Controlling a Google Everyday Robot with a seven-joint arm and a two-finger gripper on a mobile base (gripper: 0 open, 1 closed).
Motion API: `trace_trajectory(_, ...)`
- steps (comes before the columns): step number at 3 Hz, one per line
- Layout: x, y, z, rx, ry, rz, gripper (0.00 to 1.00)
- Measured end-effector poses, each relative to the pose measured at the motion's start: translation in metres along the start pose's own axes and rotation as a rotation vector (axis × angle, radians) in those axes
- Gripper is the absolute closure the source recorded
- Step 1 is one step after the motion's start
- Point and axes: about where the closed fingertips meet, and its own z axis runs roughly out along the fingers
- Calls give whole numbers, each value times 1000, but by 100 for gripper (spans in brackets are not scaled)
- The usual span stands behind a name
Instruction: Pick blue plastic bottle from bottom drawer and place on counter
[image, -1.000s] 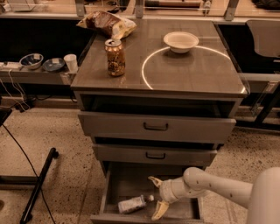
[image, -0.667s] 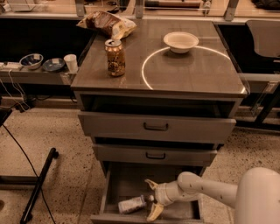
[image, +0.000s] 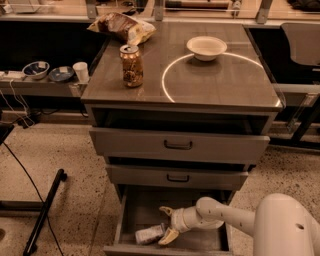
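1. Pincer (image: 166, 223), its two fingers spread wide, reaches inside the open bottom drawer (image: 131, 210), near the middle of the drawer's front.
2. Over the past second it has slid toward the drawer's left wall, closing on the blue plastic bottle (image: 150, 234).
3. That bottle lies on its side at the drawer's front left and has not moved.
4. One finger points toward the drawer's back and one toward its front, bracketing the bottle's end; whether either touches it cannot be told.
5. Nothing is pinched yet, so grasping looks like the step in hand, probably needing slightly more reach before squeezing.
6. High above the drawer, the tabletop (image: 215, 85) awaits the bottle; lifting and placing remain.
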Motion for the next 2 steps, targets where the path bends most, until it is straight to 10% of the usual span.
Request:
trace_trajectory(1,13,-11,20,-19,-1,28,39)
trace_trajectory(2,30,-11,36,-50,36,30,39)
